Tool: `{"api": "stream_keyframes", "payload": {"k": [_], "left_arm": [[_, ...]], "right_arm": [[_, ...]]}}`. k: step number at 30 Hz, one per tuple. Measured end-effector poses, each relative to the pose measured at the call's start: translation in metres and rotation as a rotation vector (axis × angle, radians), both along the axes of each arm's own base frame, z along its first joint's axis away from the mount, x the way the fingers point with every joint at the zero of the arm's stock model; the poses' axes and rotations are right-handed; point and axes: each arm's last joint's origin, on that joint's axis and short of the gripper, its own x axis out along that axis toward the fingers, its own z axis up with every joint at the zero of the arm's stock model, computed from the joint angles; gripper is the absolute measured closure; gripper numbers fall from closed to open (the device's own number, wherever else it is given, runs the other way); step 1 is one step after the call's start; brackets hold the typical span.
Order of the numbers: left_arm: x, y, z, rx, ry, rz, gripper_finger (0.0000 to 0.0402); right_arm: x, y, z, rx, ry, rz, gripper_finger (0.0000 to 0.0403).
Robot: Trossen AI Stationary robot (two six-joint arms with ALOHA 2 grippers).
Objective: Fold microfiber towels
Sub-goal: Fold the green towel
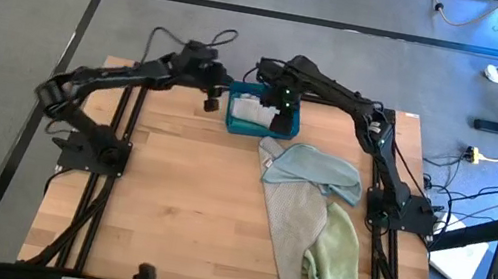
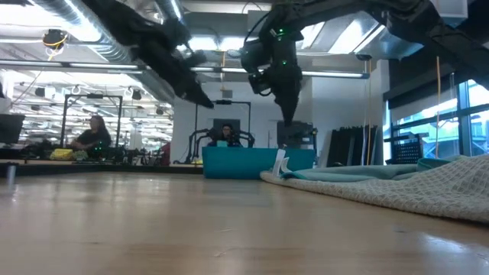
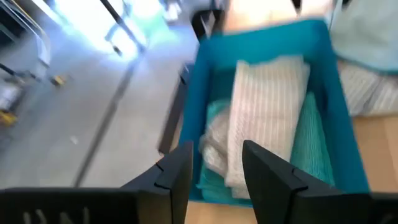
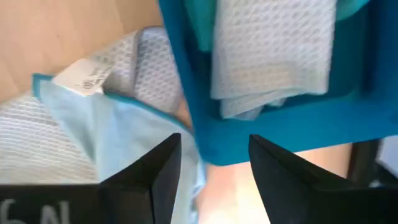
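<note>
A teal-blue bin (image 1: pixel 262 122) stands at the table's far middle. In it a folded pale grey-beige towel (image 3: pixel 267 112) lies on a teal towel (image 3: pixel 312 144). My left gripper (image 1: pixel 209 103) hovers open and empty just left of the bin. My right gripper (image 1: pixel 283 115) hovers open and empty over the bin's right wall (image 4: pixel 261 137). A pale blue towel (image 1: pixel 315 171) lies crumpled in front of the bin, partly on a spread grey-beige towel (image 1: pixel 290 228). A pale green towel (image 1: pixel 334 265) lies at the near right.
The pale blue towel's white label (image 4: pixel 81 78) sticks up at its edge near the bin. Bare wood lies across the table's left half (image 1: pixel 177 209). In the low view a person (image 2: pixel 92 136) sits in the room far behind the table.
</note>
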Motion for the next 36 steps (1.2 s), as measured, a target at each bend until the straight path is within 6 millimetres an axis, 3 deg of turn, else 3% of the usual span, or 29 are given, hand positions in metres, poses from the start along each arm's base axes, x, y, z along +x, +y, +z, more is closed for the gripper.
{"api": "stream_keyframes", "payload": {"k": [4, 7, 11, 14, 18, 22, 28, 36], "left_arm": [[-0.021, -0.020, 0.010, 0.072, -0.111, -0.019, 0.0272], [-0.031, -0.030, 0.018, 0.099, -0.182, -0.015, 0.0272], [-0.037, -0.036, 0.022, 0.080, -0.220, -0.030, 0.0272], [-0.036, -0.039, 0.022, 0.022, -0.254, -0.081, 0.0272], [-0.032, -0.046, 0.020, -0.045, -0.265, -0.154, 0.0272], [-0.026, -0.056, 0.019, -0.082, -0.258, -0.194, 0.0273], [-0.016, -0.072, 0.016, -0.104, -0.235, -0.265, 0.0273], [-0.007, -0.085, 0.019, 0.018, -0.220, -0.330, 0.0273]], "right_arm": [[0.004, 0.014, 0.006, -0.004, -0.011, -0.027, 0.0223], [0.001, 0.026, 0.024, -0.028, -0.046, -0.062, 0.0228], [-0.004, 0.042, 0.045, -0.097, -0.077, -0.167, 0.0234], [-0.008, 0.059, 0.050, -0.104, -0.076, -0.221, 0.0234], [-0.010, 0.087, 0.038, -0.116, -0.013, -0.264, 0.0234], [-0.020, 0.119, 0.018, -0.237, 0.053, -0.304, 0.0234], [-0.045, 0.179, -0.012, -0.358, 0.084, -0.364, 0.0234], [-0.068, 0.257, 0.002, -0.341, -0.084, -0.366, 0.0234]]}}
